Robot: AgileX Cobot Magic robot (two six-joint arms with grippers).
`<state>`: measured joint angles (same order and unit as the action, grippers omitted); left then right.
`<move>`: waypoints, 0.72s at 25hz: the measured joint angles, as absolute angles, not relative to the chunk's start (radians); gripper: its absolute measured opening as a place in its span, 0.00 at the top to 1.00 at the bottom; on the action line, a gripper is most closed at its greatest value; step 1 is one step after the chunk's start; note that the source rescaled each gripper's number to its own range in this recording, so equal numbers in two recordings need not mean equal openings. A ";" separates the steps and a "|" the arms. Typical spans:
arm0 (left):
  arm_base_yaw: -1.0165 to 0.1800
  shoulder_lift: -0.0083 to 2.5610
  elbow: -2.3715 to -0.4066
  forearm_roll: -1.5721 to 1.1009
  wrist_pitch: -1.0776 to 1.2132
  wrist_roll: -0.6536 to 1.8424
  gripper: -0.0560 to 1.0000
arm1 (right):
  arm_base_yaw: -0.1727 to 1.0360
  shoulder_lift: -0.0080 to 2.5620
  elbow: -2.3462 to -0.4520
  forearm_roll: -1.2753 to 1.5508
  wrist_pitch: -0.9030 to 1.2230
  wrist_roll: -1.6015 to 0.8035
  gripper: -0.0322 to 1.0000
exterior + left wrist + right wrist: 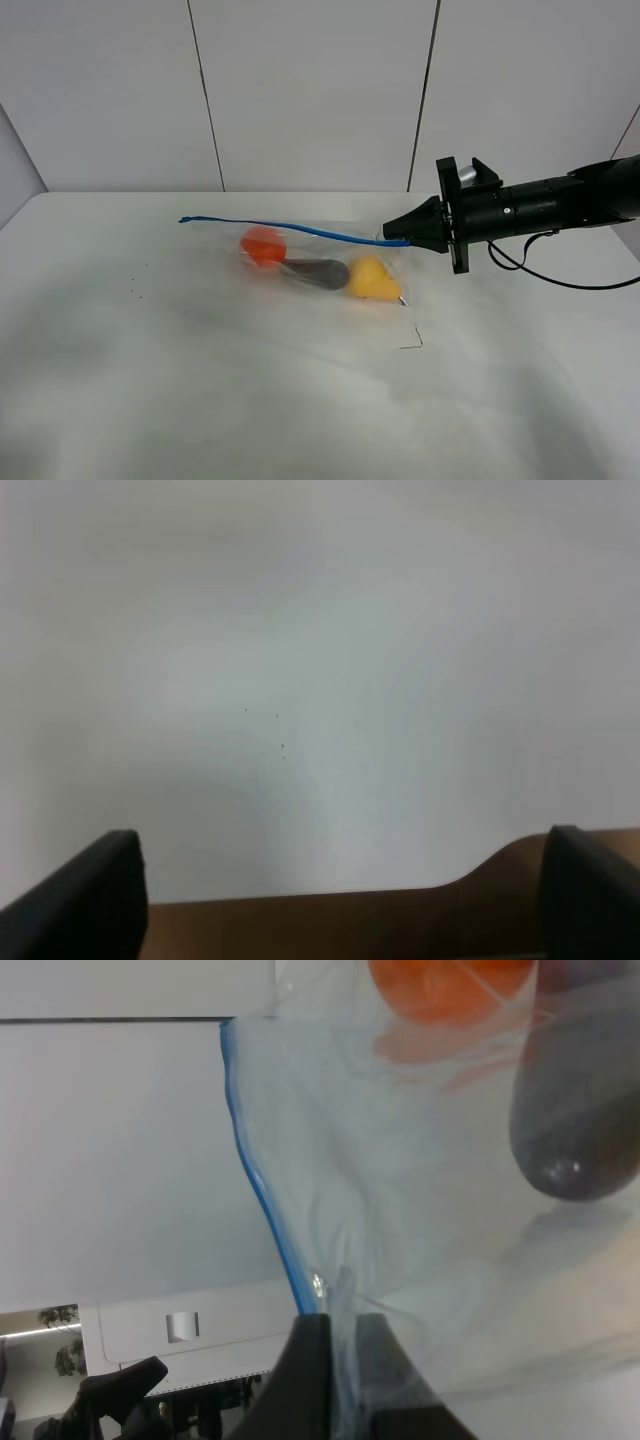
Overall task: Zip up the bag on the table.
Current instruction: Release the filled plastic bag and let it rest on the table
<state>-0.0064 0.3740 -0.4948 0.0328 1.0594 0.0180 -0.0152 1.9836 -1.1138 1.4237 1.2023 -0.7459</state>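
On the table [200,400]: matte white top; the bag [320,275] lies mid-table.
Right gripper [408,238]: arm stretched level, tips pinching the blue zipper strip [290,230].
Left gripper [330,900]: fingers spread over bare table.
Bag: clear, crinkly plastic.

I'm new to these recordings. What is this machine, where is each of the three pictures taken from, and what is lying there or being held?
It is a robot with two arms. The wide picture comes from a high camera; the other two sit on the wrists. On the white table lies a clear bag holding orange, grey and yellow items. The right gripper pinches the end of its blue zipper strip, seen close up in its wrist view. The left gripper is open over bare table, holding nothing.
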 joint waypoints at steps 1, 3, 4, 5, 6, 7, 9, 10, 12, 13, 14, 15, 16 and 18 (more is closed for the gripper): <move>-0.006 0.374 -0.495 0.033 1.059 0.018 0.00 | -0.015 1.984 -1.114 1.424 1.202 -0.746 0.97; -0.006 0.372 -0.495 0.033 1.059 0.018 0.00 | -0.015 1.984 -1.114 1.424 1.202 -0.746 0.97; -0.006 0.367 -0.495 0.033 1.059 0.018 0.00 | -0.015 1.984 -1.114 1.424 1.202 -0.746 0.97; -0.006 0.356 -0.495 0.033 1.059 0.018 0.00 | -0.015 1.984 -1.114 1.424 1.202 -0.746 0.97; -0.006 0.338 -0.495 0.033 1.058 0.018 0.00 | -0.015 1.984 -1.114 1.424 1.202 -0.746 0.97; -0.006 0.320 -0.495 0.033 1.058 0.018 0.00 | -0.015 1.984 -1.114 1.424 1.202 -0.746 0.97; -0.006 0.265 -0.495 0.033 1.057 0.018 0.00 | -0.015 1.984 -1.114 1.424 1.202 -0.746 0.97; -0.006 0.238 -0.495 0.033 1.057 0.018 0.00 | -0.015 1.984 -1.114 1.424 1.202 -0.746 0.97; -0.006 0.170 -0.495 0.033 1.057 0.018 0.00 | -0.015 1.984 -1.114 1.424 1.202 -0.746 0.97; -0.006 0.135 -0.495 0.033 1.057 0.018 0.00 | -0.015 1.984 -1.114 1.424 1.202 -0.746 0.97; -0.006 0.102 -0.495 0.033 1.057 0.018 0.00 | -0.015 1.984 -1.114 1.424 1.202 -0.746 0.97; -0.006 0.075 -0.495 0.033 1.058 0.018 0.00 | -0.015 1.984 -1.114 1.424 1.202 -0.746 0.97; -0.006 0.044 -0.495 0.033 1.058 0.018 0.00 | -0.015 1.984 -1.114 1.424 1.202 -0.746 0.97; -0.006 0.002 -0.495 0.033 1.059 0.019 0.00 | -0.015 1.984 -1.114 1.424 1.202 -0.746 0.97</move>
<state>-0.0064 0.0024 -0.4948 0.0328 1.0594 0.0192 -0.0152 1.9836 -1.1138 1.4237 1.2023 -0.7459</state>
